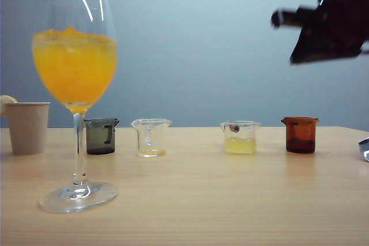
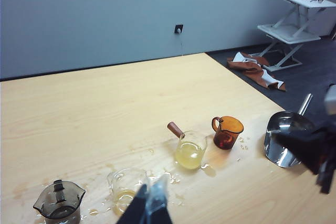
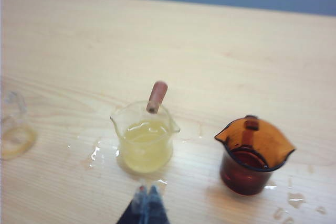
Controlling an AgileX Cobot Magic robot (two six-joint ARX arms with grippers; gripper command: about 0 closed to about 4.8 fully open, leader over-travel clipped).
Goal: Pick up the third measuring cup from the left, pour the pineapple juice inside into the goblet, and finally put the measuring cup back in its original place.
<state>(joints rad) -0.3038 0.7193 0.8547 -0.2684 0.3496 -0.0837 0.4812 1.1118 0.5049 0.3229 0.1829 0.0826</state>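
Observation:
The third measuring cup (image 1: 240,137) stands on the table, third from the left in a row of cups, clear with a reddish-brown handle. Pale pineapple juice (image 1: 240,146) fills its lower part. The tall goblet (image 1: 75,56) stands near the front left, holding cloudy orange drink. My right gripper (image 3: 147,190) is shut and empty, hovering high and still away from the cup (image 3: 144,142). Its dark arm (image 1: 331,18) hangs high at the right. My left gripper (image 2: 151,187) is shut and empty, above the second clear cup (image 2: 126,184), with the juice cup (image 2: 190,149) further off.
A beige paper cup (image 1: 27,126) stands far left. In the row are also a grey cup (image 1: 101,136), a clear cup (image 1: 151,137) and an amber cup (image 1: 300,135). A steel ladle-like cup (image 2: 283,139) lies beyond the amber one. Droplets wet the wood around the cups.

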